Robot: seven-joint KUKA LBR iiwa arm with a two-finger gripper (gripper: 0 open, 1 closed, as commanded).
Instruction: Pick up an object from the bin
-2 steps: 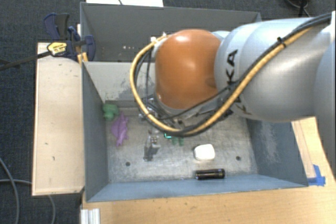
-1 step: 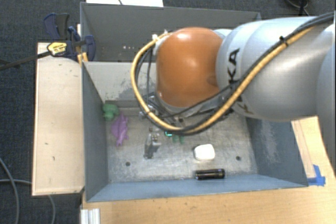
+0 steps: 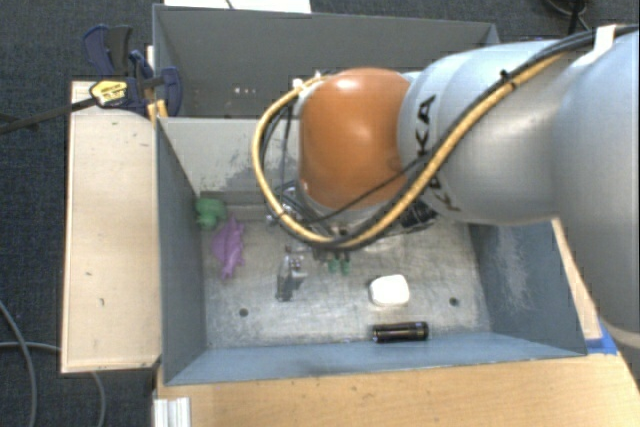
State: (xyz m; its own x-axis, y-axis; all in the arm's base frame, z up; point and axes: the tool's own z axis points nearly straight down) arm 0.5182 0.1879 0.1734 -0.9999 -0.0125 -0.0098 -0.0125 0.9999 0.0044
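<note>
Far left of the white rounded lump (image 3: 390, 290), a green piece (image 3: 209, 210) is seen against the bin (image 3: 185, 215) wall, with a purple piece (image 3: 230, 246) just below it. The gripper (image 3: 290, 279) is seen low between the purple piece and the lump, over bare floor. Its opening cannot be told, and nothing is seen held. A black cylinder (image 3: 400, 332) is laid just in front of the lump.

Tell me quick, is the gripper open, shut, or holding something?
Gripper: cannot be told; it is down in the bin, between the purple toy and the white block.
</note>
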